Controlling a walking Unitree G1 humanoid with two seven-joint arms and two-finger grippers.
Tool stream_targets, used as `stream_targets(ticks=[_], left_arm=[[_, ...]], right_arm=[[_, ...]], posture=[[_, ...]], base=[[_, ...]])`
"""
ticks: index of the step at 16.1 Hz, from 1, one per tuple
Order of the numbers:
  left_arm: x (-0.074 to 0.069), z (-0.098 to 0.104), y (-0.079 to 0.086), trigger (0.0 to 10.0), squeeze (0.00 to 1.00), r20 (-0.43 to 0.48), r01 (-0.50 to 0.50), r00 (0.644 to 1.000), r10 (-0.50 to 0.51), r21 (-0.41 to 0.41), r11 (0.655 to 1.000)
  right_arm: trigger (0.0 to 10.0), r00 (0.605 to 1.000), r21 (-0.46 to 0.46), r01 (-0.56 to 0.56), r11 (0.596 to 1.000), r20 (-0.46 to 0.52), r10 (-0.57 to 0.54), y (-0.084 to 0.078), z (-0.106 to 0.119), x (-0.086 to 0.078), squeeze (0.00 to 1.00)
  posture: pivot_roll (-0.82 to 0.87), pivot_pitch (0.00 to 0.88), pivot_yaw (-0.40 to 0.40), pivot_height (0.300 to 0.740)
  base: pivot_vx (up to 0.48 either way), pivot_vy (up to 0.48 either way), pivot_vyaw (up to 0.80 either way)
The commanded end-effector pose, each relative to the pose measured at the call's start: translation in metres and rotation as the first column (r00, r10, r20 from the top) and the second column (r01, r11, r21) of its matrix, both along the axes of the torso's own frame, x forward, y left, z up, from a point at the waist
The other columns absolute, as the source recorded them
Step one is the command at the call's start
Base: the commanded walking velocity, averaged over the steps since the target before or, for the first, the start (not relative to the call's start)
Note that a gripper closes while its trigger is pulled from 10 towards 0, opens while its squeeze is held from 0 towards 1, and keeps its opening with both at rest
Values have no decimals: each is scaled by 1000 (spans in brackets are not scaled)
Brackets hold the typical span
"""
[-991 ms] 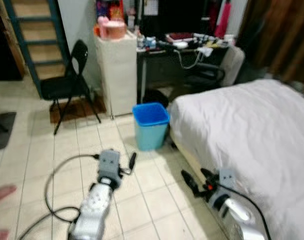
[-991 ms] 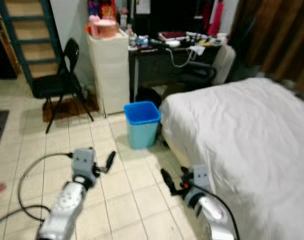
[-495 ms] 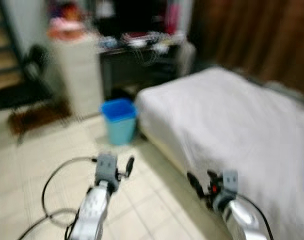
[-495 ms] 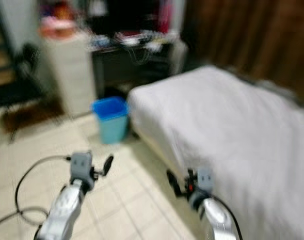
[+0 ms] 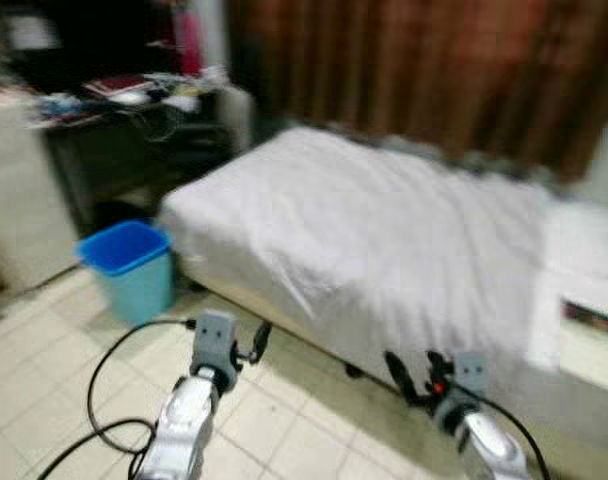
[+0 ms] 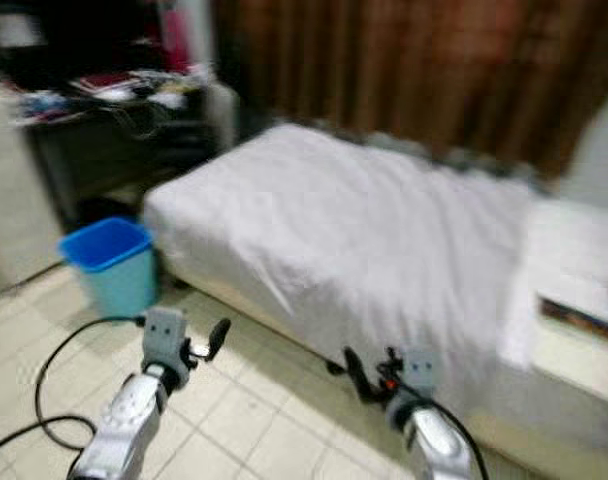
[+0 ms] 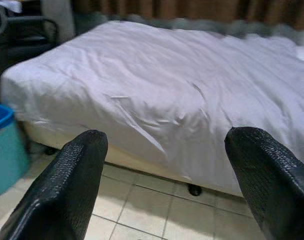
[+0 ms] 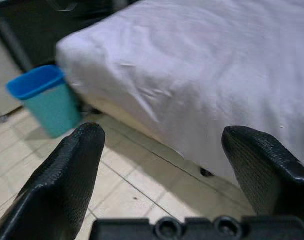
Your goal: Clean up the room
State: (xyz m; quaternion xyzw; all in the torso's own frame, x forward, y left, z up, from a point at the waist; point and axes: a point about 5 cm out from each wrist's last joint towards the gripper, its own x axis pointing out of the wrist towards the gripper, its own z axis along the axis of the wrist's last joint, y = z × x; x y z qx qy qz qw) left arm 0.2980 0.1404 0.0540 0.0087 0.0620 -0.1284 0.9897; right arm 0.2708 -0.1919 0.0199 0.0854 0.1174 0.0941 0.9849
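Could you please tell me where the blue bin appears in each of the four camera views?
Left eye view: blue bin at left, on the tiles by the bed's corner.
Right eye view: at left, same spot.
Left wrist view: cut off at the edge.
Right wrist view: beside the bed corner.
Shared landmark: the bed.

A white-sheeted bed (image 5: 384, 240) stands beside a blue bin (image 5: 127, 268).

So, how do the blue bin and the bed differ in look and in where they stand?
The bin is small, bright blue and open at the top; the bed is large, low and covered by a white sheet. The bin stands on the tiled floor by the bed's corner near the dark desk; the bed runs back to the brown curtain. Both rest on the floor, ahead of the left gripper and right gripper, both open.
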Motion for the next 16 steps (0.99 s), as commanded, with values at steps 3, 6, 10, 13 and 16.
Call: stream_targets(ticks=[3,6,10,13,16], left_arm=[[4,1,-8,10000,0,-3,42,999,-43,-5,999],[6,2,-8,10000,0,6,48,999,-48,3,999],[12,4,2,10000,0,28,17,999,-18,27,999],[-30,12,7,10000,0,146,78,986,-74,-21,997],[-63,12,-1,10000,0,155,208,966,-207,14,978]], right_arm=[[10000,999,-14,38,999,31,-38,-8,7,4,0],[10000,998,-21,54,998,30,-53,-11,6,2,0],[10000,985,-21,139,990,106,-136,-20,15,2,0],[10000,964,-38,167,985,215,-155,-25,30,-27,0],[10000,967,-87,136,987,230,-113,-17,33,-56,4]], posture=[[-9,0,-45,740],[-9,0,-44,740],[-28,0,-29,740],[-18,0,-49,740],[-16,0,-56,740]], base=[[0,480,-788],[0,0,-788],[0,-351,-788],[0,-464,-800],[195,-397,-800]])
